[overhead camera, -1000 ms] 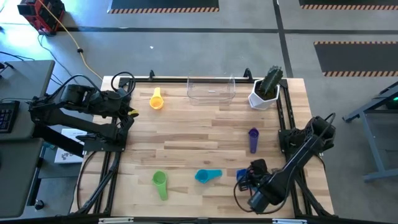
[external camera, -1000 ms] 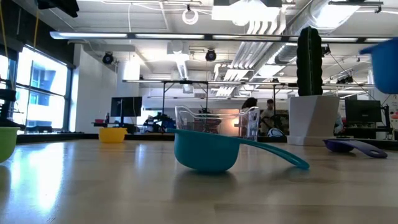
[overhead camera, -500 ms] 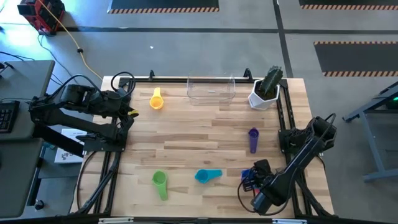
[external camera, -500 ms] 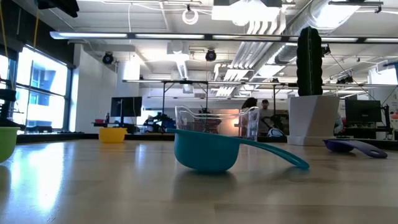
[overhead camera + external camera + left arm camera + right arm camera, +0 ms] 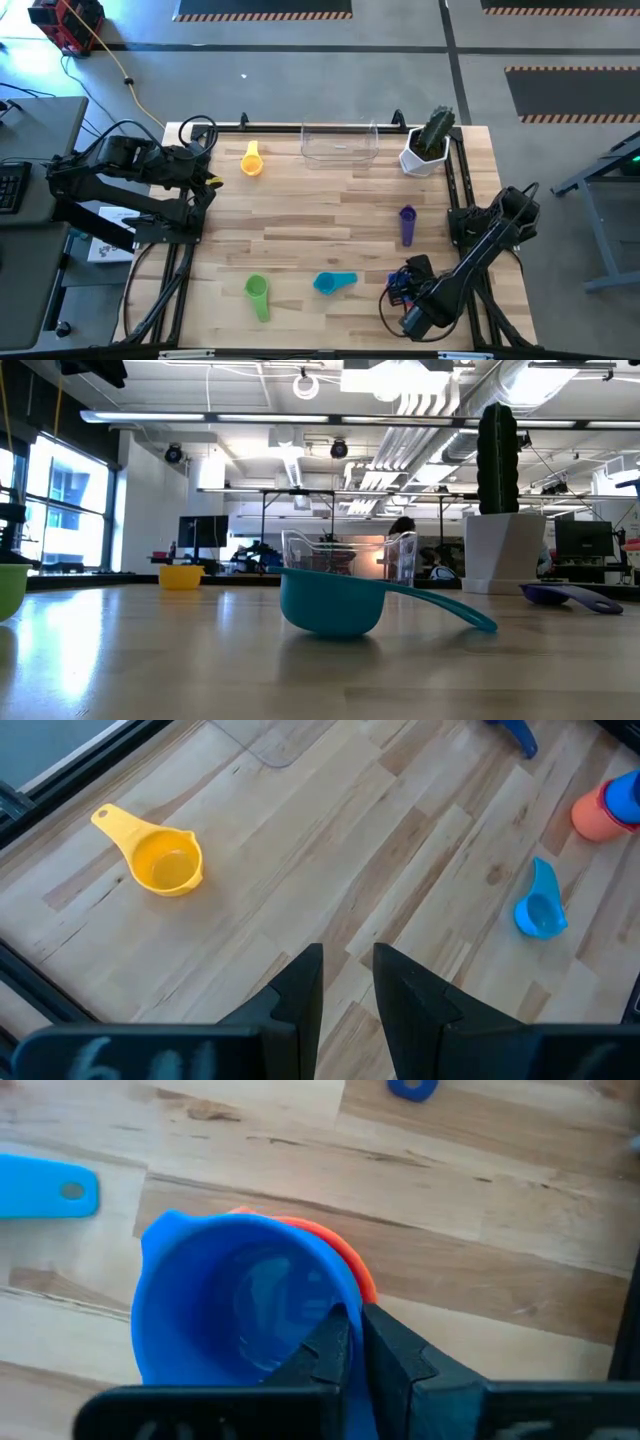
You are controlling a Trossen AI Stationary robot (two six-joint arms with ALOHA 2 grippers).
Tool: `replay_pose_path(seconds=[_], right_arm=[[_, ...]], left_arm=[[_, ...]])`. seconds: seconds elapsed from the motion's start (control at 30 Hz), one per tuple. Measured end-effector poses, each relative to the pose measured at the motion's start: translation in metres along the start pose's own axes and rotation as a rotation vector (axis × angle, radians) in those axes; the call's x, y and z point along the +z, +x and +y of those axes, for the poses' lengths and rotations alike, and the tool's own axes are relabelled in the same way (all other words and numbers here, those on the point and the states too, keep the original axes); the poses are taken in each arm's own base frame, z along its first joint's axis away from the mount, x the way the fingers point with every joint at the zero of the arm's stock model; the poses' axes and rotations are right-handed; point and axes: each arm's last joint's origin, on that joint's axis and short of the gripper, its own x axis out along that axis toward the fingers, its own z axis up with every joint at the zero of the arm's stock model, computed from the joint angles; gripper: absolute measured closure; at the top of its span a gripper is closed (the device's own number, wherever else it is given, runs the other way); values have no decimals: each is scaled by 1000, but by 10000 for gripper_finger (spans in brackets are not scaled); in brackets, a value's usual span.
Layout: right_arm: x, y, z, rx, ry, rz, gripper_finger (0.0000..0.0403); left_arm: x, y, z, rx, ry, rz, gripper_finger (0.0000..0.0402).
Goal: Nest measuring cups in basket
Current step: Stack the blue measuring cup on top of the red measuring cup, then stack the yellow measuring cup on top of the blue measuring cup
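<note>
Gripping the rim of a round blue plastic measuring cup [image 5: 245,1305], the right gripper [image 5: 350,1342] fingers pinch closed; an orange cup [image 5: 345,1255] sits beneath.

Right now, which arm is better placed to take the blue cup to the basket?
Right. Its tool is already shut on the blue cup, nested with an orange cup. The left tool waits near the yellow cup, holding nothing.
</note>
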Motion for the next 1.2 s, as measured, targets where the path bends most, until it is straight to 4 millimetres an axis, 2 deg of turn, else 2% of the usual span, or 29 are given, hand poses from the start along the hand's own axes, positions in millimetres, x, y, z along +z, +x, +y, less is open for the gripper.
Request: replay_pose_path(seconds=[0.4,0.53,0.73,0.87,1.03,1.2], right_arm=[[2,1,4,14,7,9,311],[3,1,0,-58,7,40,295],[9,-6,-8,-89,1,36,290],[11,-11,-18,-179,-17,61,290],[-5,-12,-23,-143,-40,105,290],[-17,2,-25,-149,-50,156,290]], left_arm=[[0,0,0,0,3,0,319],[0,0,0,0,3,0,319],[0,0,0,0,3,0,319],[0,0,0,0,3,0,319],[0,0,0,0,2,0,319],[0,0,0,1,2,0,319]])
